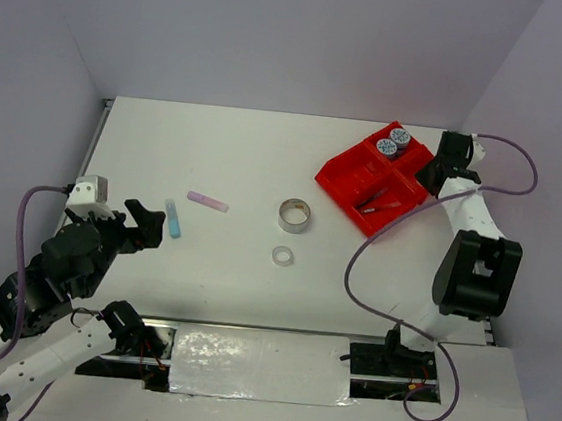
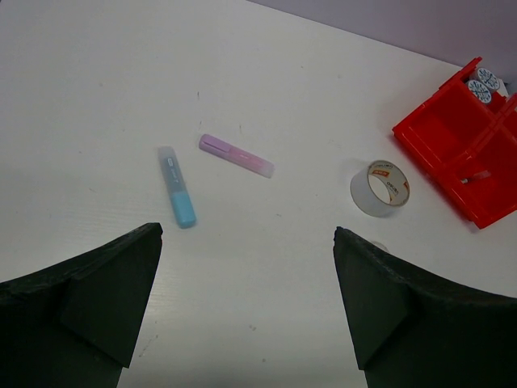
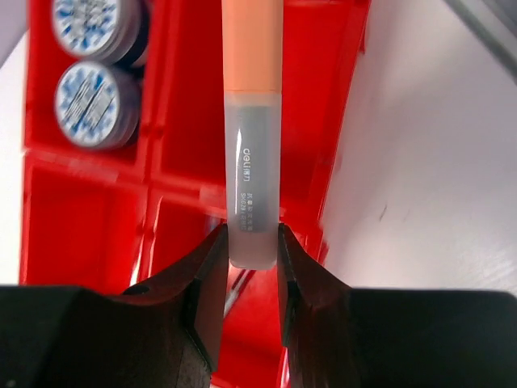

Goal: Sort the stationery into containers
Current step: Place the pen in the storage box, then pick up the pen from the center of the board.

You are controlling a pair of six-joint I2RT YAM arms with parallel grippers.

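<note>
Orange tube [image 3: 252, 97] (cap end inward) straight out from right gripper [image 3: 251, 244]

The far-left corner is open. Blue tube [image 1: 173, 218], pink tube [image 1: 208, 201], tape roll [image 1: 295, 215] and clear ring [image 1: 282, 256] dot the middle; red tray [image 1: 345, 179] blocks the far-right corner.

"deli" logo on orange tube [image 3: 252, 137], frosted cap; smaller print beneath illegible; tape roll [image 2: 380, 187] core print unreadable.
</note>
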